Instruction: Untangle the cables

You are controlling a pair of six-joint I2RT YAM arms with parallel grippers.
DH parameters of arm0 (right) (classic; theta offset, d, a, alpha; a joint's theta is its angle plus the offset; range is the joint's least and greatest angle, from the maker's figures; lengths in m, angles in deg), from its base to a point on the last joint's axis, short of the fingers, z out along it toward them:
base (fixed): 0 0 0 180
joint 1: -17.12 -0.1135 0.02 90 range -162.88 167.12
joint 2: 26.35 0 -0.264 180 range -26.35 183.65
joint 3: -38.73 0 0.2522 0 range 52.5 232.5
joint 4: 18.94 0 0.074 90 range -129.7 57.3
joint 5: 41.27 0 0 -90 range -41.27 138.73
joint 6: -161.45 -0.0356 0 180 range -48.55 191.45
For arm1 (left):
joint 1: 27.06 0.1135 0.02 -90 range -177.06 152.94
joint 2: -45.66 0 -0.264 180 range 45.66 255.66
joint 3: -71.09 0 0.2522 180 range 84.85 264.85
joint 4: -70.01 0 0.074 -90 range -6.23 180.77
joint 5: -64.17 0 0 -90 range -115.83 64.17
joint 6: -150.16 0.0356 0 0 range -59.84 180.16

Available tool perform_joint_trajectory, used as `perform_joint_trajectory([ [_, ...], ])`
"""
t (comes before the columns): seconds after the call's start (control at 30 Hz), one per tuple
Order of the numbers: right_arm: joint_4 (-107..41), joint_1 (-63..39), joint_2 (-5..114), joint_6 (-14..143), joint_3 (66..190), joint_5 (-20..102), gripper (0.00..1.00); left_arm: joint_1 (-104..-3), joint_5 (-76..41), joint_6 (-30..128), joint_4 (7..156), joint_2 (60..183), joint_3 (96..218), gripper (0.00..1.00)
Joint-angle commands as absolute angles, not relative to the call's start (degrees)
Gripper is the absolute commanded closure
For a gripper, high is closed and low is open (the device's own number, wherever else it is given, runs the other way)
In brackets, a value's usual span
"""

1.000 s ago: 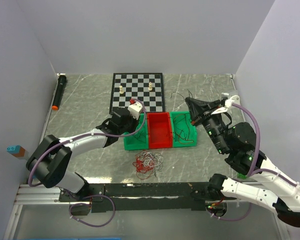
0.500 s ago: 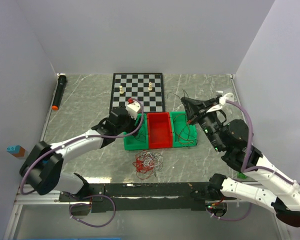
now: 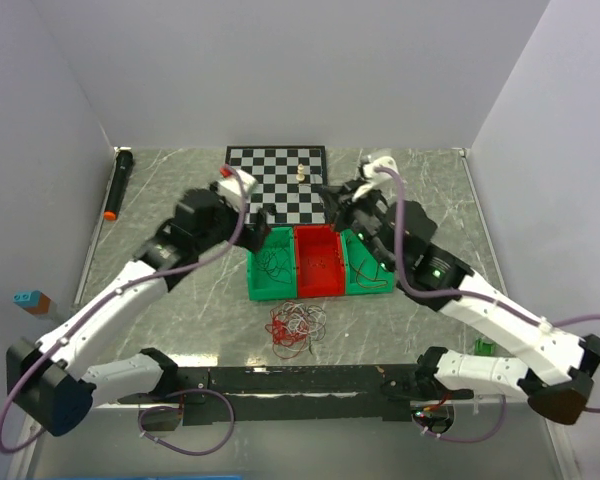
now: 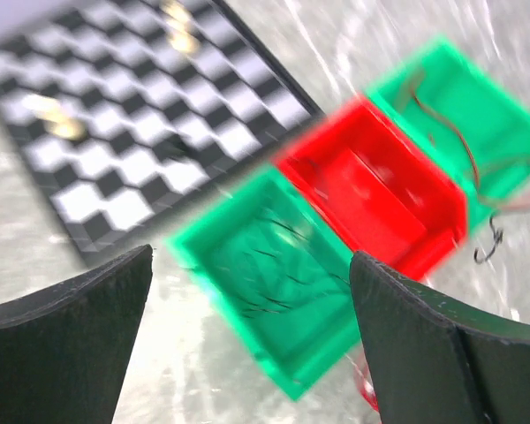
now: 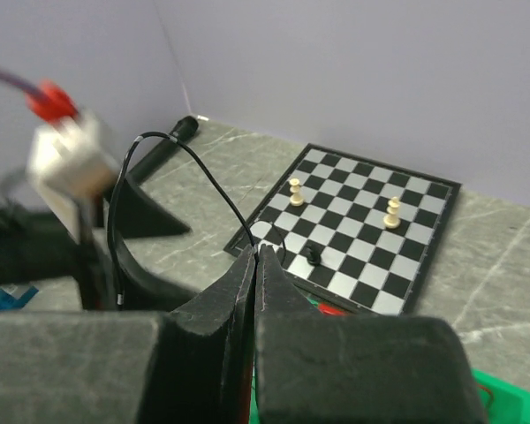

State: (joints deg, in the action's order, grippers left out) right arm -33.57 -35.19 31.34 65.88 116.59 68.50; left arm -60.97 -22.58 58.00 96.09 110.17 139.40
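Your right gripper point(image 5: 256, 252) has its jaws pressed together, pinching a black cable point(image 5: 155, 135) that arcs up and left from the tips. Your left gripper point(image 4: 250, 258) stands spread wide. Under its gap sits a green bin point(image 4: 214, 212) holding more black cables point(image 4: 278, 265).

White links point(image 3: 120, 300), black joints point(image 3: 42, 398), mauve hoses point(image 3: 580, 321); left claw point(image 4: 252, 265), right claw point(image 5: 257, 254) black.

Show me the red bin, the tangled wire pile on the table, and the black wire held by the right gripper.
red bin point(image 3: 318, 288): top external view, its near wall.
tangled wire pile point(image 3: 297, 325): top external view, its middle.
black wire point(image 5: 155, 134): right wrist view, top of its loop.
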Motion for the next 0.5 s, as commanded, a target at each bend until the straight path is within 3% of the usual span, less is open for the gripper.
perform_joint_trajectory([
  [0.0, -31.03, -34.21, 37.18, 63.72, 122.45, 64.47, 1.00, -53.97, -18.62, 57.78, 105.02, 107.19, 146.54, 0.03],
  [0.23, -30.86, -33.86, 47.47, 62.48, 128.60, 62.97, 1.00, -46.24, -19.86, 63.76, 120.14, 109.29, 158.14, 0.03],
  [0.47, -31.38, -33.24, 55.38, 62.31, 130.98, 64.03, 1.00, -38.85, -19.06, 64.47, 122.09, 107.36, 160.09, 0.03],
])
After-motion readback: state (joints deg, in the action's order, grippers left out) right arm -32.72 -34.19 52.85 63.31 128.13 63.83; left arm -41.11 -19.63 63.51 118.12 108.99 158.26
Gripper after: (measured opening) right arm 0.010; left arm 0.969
